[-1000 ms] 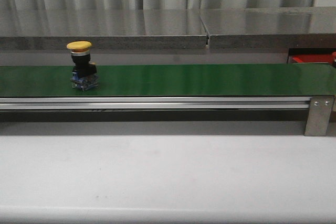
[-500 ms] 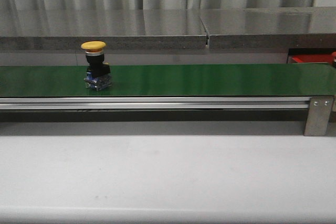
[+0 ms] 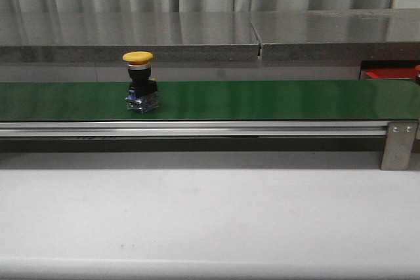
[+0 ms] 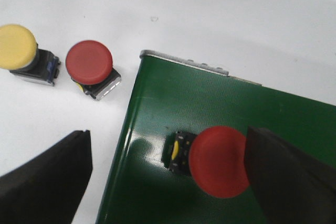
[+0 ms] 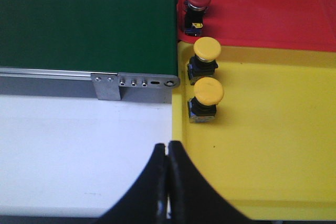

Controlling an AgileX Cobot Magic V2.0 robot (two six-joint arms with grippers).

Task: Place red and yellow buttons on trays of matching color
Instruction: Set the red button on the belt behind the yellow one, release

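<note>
Here, in the front view, a yellow button [image 3: 140, 82] stands upright on the green belt [image 3: 275, 100], left of the middle, its black body under the yellow cap. The belt runs across the view above the white bench [image 3: 210, 214], with a metal bracket [image 3: 398, 144] at its right end. A bit of red shows at the far right edge behind the belt.

In the left wrist view, the left gripper [image 4: 168, 182] has its fingers [image 4: 47, 182] spread wide apart, holding nothing. Between them a red button [image 4: 215, 160] sits on the belt's end [image 4: 157, 182], close to one finger. Off the belt, on the white bench [image 4: 210, 19], lie a second red button [image 4: 90, 66] and another yellow button [image 4: 21, 51], side by side, near each other.

In the right wrist view, the right gripper [image 5: 167, 182] has its fingers [image 5: 147, 192] pressed together, empty, above the edge of the yellow tray [image 5: 273, 145]. Two yellow buttons [image 5: 206, 56] stand in that tray by its edge nearest the belt. Beside it, the red tray [image 5: 262, 9] holds two red buttons [image 5: 198, 1], also along the edge by the belt.
</note>
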